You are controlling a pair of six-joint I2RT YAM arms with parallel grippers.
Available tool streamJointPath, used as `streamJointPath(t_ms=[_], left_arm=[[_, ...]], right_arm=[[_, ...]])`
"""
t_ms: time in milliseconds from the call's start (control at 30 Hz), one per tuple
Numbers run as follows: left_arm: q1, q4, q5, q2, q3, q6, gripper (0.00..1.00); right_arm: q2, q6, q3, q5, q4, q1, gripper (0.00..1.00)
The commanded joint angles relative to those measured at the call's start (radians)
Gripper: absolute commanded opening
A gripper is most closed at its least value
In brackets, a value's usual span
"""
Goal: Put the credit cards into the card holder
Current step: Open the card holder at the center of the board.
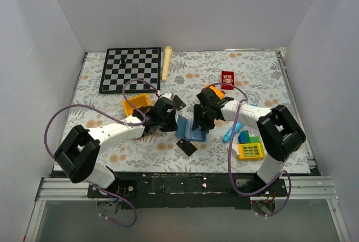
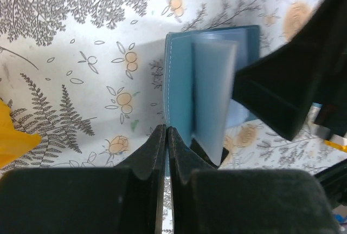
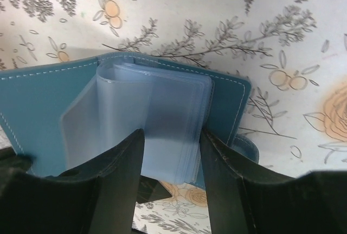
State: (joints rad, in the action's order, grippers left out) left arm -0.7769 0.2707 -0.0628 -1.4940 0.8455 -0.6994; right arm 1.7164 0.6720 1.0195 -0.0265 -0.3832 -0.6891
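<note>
**Top view:** The card holder (image 1: 189,130) lies open mid-table between the left gripper (image 1: 171,116) and the right gripper (image 1: 201,122). 1 credit card (image 1: 186,147) lies flat just below it. A 2nd black card (image 1: 178,102) juts out beside the left gripper; whether it is gripped cannot be told. The chessboard (image 1: 130,70) and red box (image 1: 227,78) stand well apart; the box's picture is too small to read.

**Left wrist:** The jaws are pressed together. A blurred black shape (image 2: 287,88) covers the holder's right side.

**Right wrist:** The fingers (image 3: 122,174) are parted and straddle the holder's clear sleeves (image 3: 162,109). They hide the holder's lower edge.
</note>
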Motion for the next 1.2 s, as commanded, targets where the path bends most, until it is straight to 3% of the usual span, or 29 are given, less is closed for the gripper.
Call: streamJointPath(t_ms=[0,100,267,467,533,633,767,800,1167], left_arm=[[-0.012,0.027,-0.035,0.064,0.046,0.018,0.02],[-0.01,0.042,-0.055,0.086,0.049,0.017,0.03],[-0.013,0.074,-0.104,0.138,0.053,0.017,0.13],[-0.013,0.104,-0.158,0.219,0.063,0.024,0.45],[-0.012,0.113,-0.161,0.236,0.07,0.029,0.48],[-0.012,0.09,-0.125,0.253,0.07,0.034,0.38],[-0.019,-0.037,0.009,0.265,0.024,0.049,0.03],[-0.025,-0.063,0.033,0.264,0.012,0.051,0.0],[-0.133,-0.217,0.092,0.106,-0.006,0.055,0.0]], right_arm=[[0.121,0.018,-0.053,-0.013,0.035,-0.03,0.54],[0.129,0.02,-0.052,-0.01,0.033,-0.03,0.54],[0.143,0.02,-0.048,-0.015,0.033,-0.033,0.54],[0.147,0.02,-0.045,-0.016,0.032,-0.033,0.54],[0.149,0.018,-0.044,-0.016,0.032,-0.033,0.54],[0.152,0.018,-0.045,-0.018,0.032,-0.033,0.54],[0.155,0.018,-0.044,-0.021,0.032,-0.033,0.54],[0.157,0.018,-0.042,-0.023,0.032,-0.033,0.54],[0.163,0.028,-0.033,-0.02,0.017,-0.033,0.53]])
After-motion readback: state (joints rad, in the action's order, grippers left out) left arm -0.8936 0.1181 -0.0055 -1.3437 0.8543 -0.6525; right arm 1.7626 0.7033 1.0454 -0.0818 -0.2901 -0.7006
